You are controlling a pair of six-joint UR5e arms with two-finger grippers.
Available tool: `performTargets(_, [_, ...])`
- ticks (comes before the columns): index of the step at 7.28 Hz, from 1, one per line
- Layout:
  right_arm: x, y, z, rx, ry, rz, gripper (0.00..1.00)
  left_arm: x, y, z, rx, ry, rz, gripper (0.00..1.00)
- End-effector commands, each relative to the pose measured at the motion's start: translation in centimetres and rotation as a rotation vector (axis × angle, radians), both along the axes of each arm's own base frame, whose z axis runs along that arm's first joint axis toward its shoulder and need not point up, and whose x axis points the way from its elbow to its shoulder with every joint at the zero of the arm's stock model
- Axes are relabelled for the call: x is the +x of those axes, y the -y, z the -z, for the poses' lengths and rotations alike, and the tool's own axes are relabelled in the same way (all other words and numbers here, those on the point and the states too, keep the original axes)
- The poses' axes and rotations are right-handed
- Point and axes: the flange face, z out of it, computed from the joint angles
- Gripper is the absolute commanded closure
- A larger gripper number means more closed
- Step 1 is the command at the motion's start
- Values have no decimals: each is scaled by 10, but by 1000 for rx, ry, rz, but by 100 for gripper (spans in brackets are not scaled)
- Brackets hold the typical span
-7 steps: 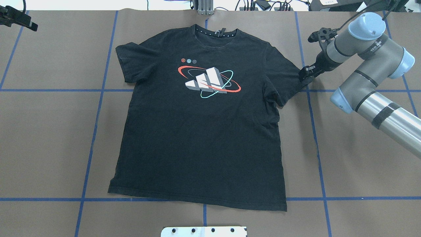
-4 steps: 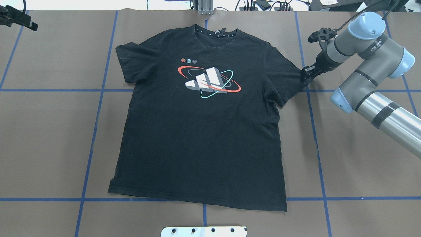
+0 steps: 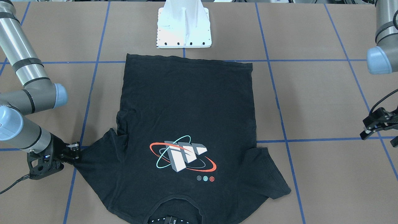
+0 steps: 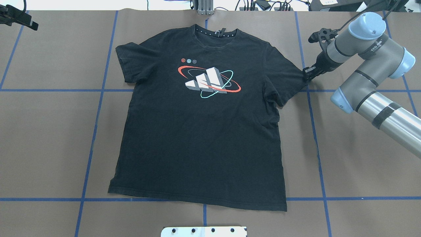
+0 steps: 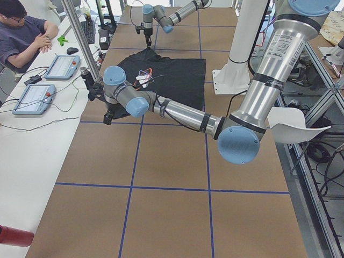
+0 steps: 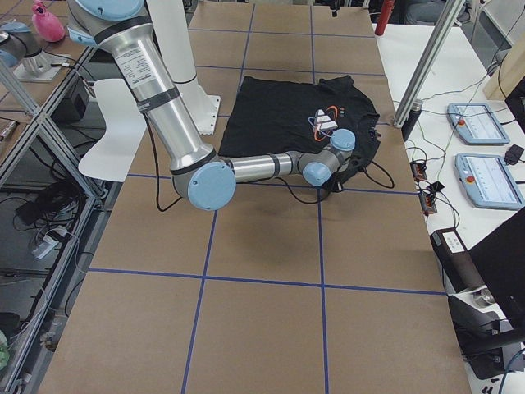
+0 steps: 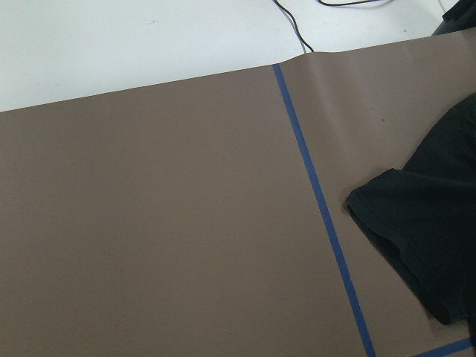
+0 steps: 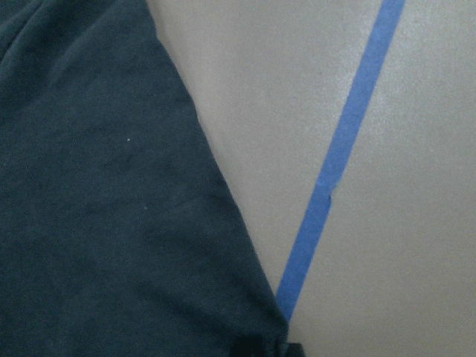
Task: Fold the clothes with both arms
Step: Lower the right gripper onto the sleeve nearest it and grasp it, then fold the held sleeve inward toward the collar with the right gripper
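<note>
Brown paper table (image 4: 42,148) gridded with blue tape (image 4: 49,90) holds T-shirt (image 4: 197,148).

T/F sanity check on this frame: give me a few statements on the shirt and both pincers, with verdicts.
1. The T-shirt lies print side up. True.
2. The right pincer is at the tip of a sleeve. True.
3. The left pincer touches the other sleeve. False: it is well clear of the shirt, over bare table.
4. The shirt is folded in half. False: it lies spread flat, both sleeves out.
5. The white mount plate sits by the collar. False: it is by the hem.
</note>
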Motion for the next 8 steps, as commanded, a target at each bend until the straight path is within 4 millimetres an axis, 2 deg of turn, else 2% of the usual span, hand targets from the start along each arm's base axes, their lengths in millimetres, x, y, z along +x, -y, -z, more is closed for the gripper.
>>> performTargets(1, [1, 1, 6, 1, 12, 5, 100, 0, 2, 5, 0, -4, 5, 0])
performTargets(3, [8, 6, 16, -7, 39, 12, 100, 1, 2, 4, -1, -4, 5, 0])
performTargets(5, [16, 21, 60, 14, 88, 14, 100, 1, 2, 4, 0, -4, 4, 0])
performTargets(6, [12, 27, 90, 10, 118, 17, 100, 1, 2, 4, 0, -4, 4, 0])
performTargets(7, [5, 34, 118, -11, 134, 11, 100, 1, 2, 4, 0, -4, 4, 0])
performTargets(8, [-15, 37, 147, -30, 138, 12, 100, 0, 2, 5, 1, -4, 4, 0])
